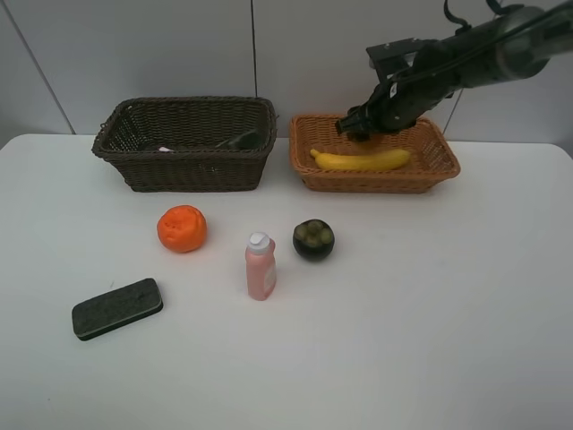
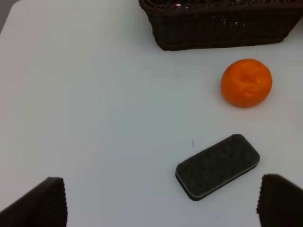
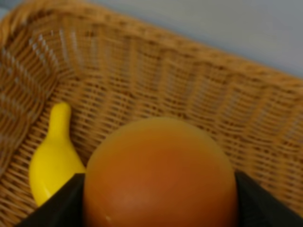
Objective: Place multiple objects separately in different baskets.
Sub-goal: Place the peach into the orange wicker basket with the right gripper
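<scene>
Right jaws clamped, arm [image 1: 483, 55] outstretched; left jaws apart.

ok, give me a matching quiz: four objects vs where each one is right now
1. banana
2. red-orange fruit
3. eraser
4. pink bottle

a. standing upright on the table
b. gripped by the right tool
c. lying in the tan basket
d. lying flat on the table

Pairs: 1-c, 2-b, 3-d, 4-a

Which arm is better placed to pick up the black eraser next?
Left. Its open gripper is empty, with the eraser lying just ahead of it. The right gripper is over the tan basket, shut on the round fruit.
</scene>
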`<state>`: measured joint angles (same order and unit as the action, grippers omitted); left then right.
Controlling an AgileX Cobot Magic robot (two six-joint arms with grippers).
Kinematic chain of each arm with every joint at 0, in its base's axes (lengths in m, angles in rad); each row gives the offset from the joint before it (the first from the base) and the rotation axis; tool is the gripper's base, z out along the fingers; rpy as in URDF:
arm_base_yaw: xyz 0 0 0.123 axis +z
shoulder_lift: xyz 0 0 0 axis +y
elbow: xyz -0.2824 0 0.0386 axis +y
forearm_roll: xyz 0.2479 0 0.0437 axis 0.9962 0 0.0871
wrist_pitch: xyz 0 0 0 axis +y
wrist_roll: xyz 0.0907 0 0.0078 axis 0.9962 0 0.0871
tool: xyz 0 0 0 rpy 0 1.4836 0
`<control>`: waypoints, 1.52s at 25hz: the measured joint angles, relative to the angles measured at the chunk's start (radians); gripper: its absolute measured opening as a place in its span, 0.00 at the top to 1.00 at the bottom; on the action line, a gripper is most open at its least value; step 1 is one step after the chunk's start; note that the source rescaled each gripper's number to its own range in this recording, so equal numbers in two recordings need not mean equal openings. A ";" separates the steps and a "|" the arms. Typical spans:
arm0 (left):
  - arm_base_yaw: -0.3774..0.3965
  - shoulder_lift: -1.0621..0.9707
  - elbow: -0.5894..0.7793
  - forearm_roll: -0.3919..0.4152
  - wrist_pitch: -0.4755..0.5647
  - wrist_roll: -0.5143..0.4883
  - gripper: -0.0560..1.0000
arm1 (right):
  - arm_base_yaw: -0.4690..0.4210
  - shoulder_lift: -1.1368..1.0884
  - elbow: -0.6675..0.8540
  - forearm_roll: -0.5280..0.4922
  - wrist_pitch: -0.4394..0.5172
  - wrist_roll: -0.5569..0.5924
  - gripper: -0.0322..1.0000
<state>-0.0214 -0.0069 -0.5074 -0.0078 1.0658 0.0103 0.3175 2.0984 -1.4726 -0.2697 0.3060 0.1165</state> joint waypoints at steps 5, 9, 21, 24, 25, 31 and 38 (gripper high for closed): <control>0.000 0.000 0.000 0.000 0.000 0.000 0.00 | 0.000 0.022 0.000 0.003 -0.023 0.004 0.32; 0.000 0.000 0.000 0.000 0.000 0.000 0.00 | 0.000 0.022 0.000 0.003 -0.039 0.005 0.32; 0.000 0.000 0.000 0.000 0.000 0.000 0.00 | 0.000 0.022 0.000 0.006 -0.091 0.007 0.02; 0.000 0.000 0.000 0.000 0.000 0.000 0.00 | 0.000 0.022 0.000 0.006 -0.091 0.007 0.02; 0.000 0.000 0.000 0.000 0.000 0.000 0.00 | 0.000 0.022 0.000 0.006 -0.091 0.007 0.02; 0.000 0.000 0.000 0.000 0.000 0.000 0.00 | 0.000 0.022 0.000 0.006 -0.091 0.007 0.02; 0.000 0.000 0.000 0.000 0.000 0.000 0.00 | 0.003 -0.030 0.000 -0.018 -0.065 -0.007 0.01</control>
<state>-0.0214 -0.0069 -0.5074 -0.0078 1.0658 0.0103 0.3201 2.0680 -1.4726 -0.2881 0.2414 0.1098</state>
